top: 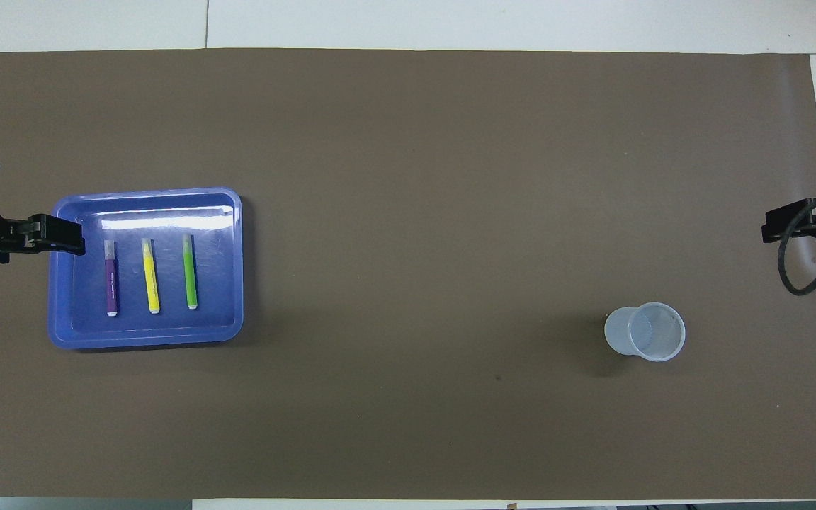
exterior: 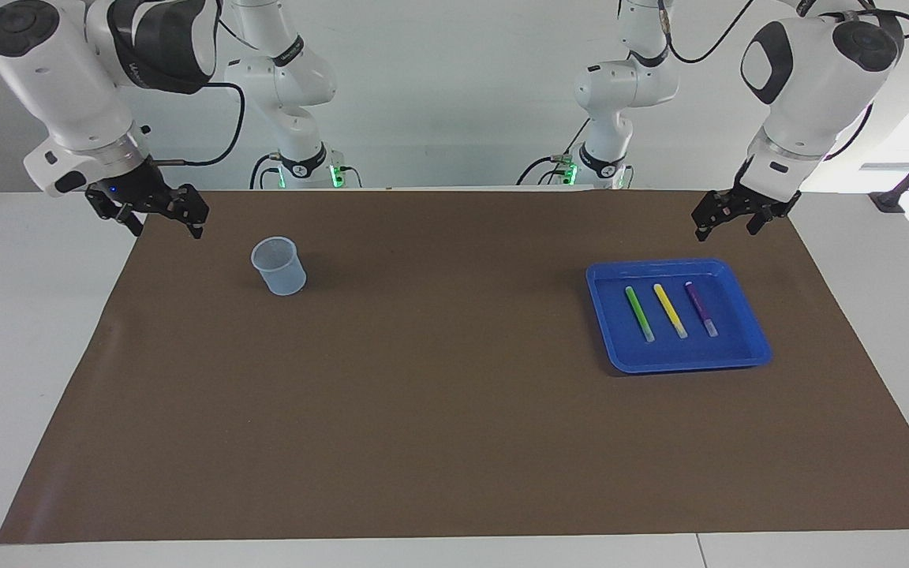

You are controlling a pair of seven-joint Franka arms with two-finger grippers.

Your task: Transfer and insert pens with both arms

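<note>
Three pens lie side by side in a blue tray point(exterior: 679, 361) point(top: 146, 338) toward the left arm's end of the table: green point(exterior: 639, 313) point(top: 190, 272), yellow point(exterior: 670, 310) point(top: 150, 275) and purple point(exterior: 701, 308) point(top: 111, 277). My left gripper point(exterior: 727, 230) point(top: 61, 243) hangs open and empty over the mat by the tray's edge, next to the purple pen's side. My right gripper point(exterior: 166, 229) point(top: 776, 230) waits open and empty over the mat's edge at the right arm's end.
A clear plastic cup point(exterior: 278, 266) point(top: 645, 331) stands upright on the brown mat point(exterior: 439, 379) toward the right arm's end, close to the right gripper. Two slimmer white arms point(exterior: 297, 95) with green base lights stand at the robots' edge of the table.
</note>
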